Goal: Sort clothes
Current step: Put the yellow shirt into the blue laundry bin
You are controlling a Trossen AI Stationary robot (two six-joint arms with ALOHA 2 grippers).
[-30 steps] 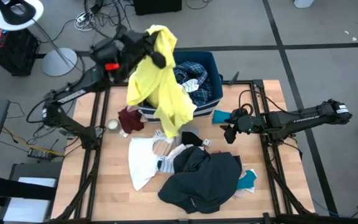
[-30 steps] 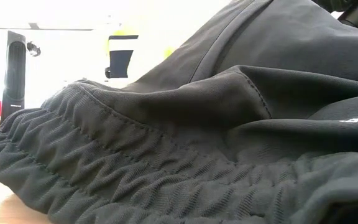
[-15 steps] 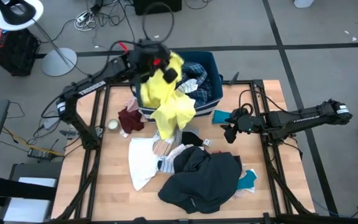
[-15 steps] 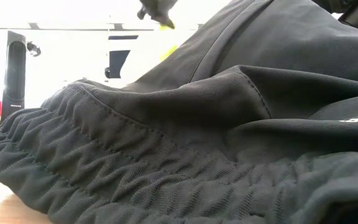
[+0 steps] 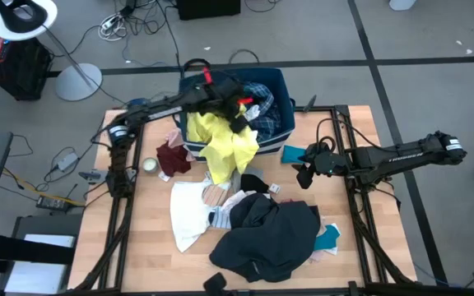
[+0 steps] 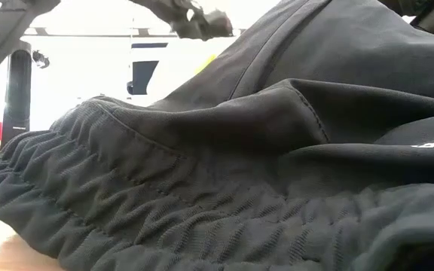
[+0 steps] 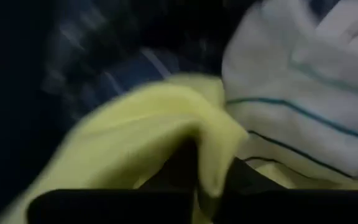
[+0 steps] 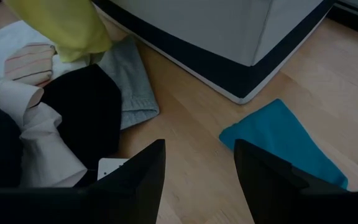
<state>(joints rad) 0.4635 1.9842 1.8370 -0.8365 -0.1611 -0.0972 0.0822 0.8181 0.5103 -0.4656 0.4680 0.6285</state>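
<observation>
Reaching left tool (image 5: 235, 105) over bin (image 5: 282, 82)

Even overhead light, blown-out low-view background, dim motion-blurred left wrist view

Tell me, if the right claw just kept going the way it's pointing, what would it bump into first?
Probably the teal cloth lying on the table straight ahead of the right gripper, whose fingers are open. Past that stands the bin. Depth is hard to judge, so it might skim bare table first.
</observation>
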